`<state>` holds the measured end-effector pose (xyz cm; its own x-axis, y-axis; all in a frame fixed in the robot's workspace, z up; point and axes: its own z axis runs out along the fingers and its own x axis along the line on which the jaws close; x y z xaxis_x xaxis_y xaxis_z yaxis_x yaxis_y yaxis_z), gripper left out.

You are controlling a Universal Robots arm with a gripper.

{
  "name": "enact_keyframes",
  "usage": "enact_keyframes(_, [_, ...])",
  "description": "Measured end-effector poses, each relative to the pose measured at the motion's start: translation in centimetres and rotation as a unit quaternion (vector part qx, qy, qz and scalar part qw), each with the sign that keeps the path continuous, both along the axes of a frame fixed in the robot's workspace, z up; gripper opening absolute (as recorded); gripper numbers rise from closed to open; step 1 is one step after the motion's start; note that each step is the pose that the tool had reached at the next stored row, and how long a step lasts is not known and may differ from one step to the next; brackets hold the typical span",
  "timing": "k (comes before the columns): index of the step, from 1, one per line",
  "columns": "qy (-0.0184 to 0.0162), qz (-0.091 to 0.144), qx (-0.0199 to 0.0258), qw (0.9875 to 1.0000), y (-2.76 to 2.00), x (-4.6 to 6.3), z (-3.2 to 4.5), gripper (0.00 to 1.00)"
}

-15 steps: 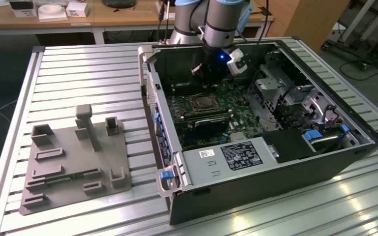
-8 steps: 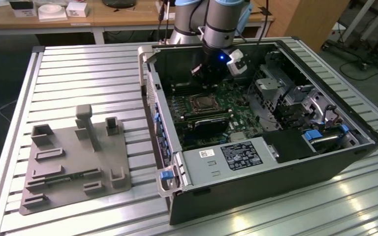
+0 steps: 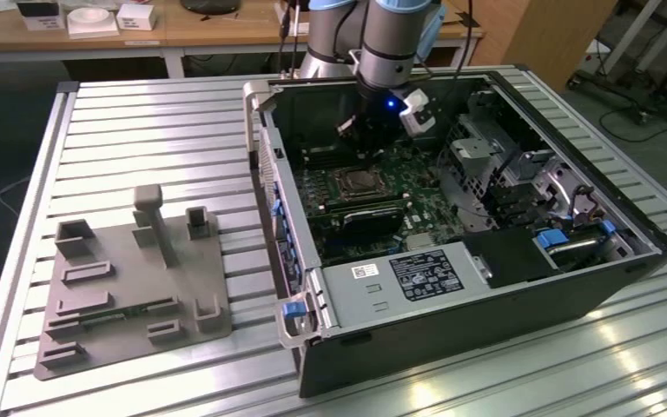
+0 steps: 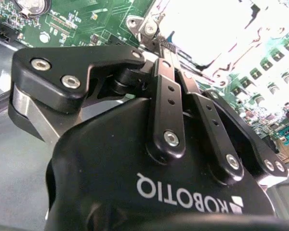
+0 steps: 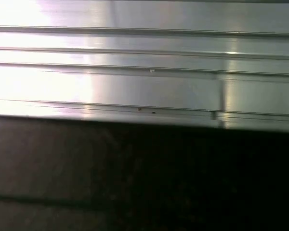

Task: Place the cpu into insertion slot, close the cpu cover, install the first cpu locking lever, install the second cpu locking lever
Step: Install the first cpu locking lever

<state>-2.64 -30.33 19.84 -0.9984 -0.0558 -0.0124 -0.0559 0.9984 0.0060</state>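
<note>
White maker's lettering [image 4: 183, 195], seen upside down, runs across the black body of the gripper [image 4: 160, 48] in the second wrist view. In the exterior view, a black label [image 3: 427, 274] with white print and a small white sticker [image 3: 365, 270] sit on the grey box [image 3: 357, 306]. Their lines seem too small to make out.

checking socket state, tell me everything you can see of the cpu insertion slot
The insertion slot is a square socket, silvery metal rim around a darker middle, lying flat on the green board inside the open case. The gripper, fingertips together, sits at one corner of it; whether they touch is unclear.
</note>
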Motion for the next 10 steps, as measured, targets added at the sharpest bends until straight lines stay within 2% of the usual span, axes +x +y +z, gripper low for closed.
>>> enact_keyframes(5, [-0.0002,0.0,-0.0016,1.0,0.02,0.01,-0.22,0.11])
enact_keyframes(10, [-0.0007,0.0,-0.0008,1.0,0.1,0.02,0.18,0.11])
